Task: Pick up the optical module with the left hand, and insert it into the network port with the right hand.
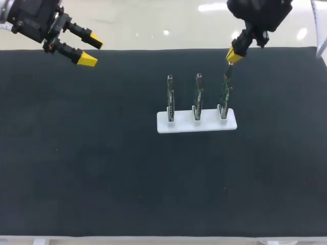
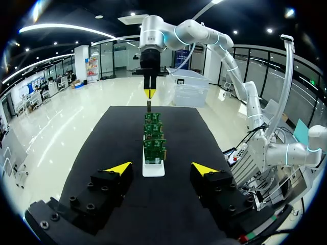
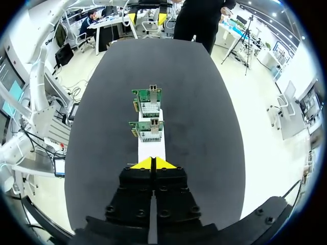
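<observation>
Left jaws wide, right jaws tight on slim dark optical module just above rightmost green card.

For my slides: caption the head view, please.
Right tool holds an optical module above the rightmost board of three; left tool hovers open, aside.

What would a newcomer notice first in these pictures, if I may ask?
Three green circuit boards stand upright in a white holder at the middle of the black table. The right gripper hangs shut just above the rightmost board, a small dark piece, likely the optical module, in its grip. The left gripper is open and empty at the far left corner.
</observation>
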Tool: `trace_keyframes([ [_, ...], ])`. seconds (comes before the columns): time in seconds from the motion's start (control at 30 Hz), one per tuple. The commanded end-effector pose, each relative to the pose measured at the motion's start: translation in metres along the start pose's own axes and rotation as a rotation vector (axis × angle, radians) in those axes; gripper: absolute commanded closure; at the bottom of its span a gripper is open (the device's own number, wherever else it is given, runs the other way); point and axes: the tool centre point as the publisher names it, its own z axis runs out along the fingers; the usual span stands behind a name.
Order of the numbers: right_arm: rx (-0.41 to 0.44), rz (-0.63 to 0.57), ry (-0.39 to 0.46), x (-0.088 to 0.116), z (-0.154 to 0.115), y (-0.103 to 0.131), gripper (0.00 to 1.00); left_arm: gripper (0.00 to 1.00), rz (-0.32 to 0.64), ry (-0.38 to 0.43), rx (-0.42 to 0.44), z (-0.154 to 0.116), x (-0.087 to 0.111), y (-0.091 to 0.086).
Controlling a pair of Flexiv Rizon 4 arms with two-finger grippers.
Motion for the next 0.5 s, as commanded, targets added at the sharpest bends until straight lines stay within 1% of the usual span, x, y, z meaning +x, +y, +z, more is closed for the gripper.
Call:
trace_keyframes([
  [0.03,0.006,-0.001,-0.009,0.003,0.005,0.002,1.0,0.0,-0.001,0.004,0.001,0.0,-0.001,0.001],
  [0.5,0.001,-0.016,-0.047,0.009,0.022,-0.003,1.0,0.0,-0.001,0.004,0.001,0.0,-0.001,0.001],
])
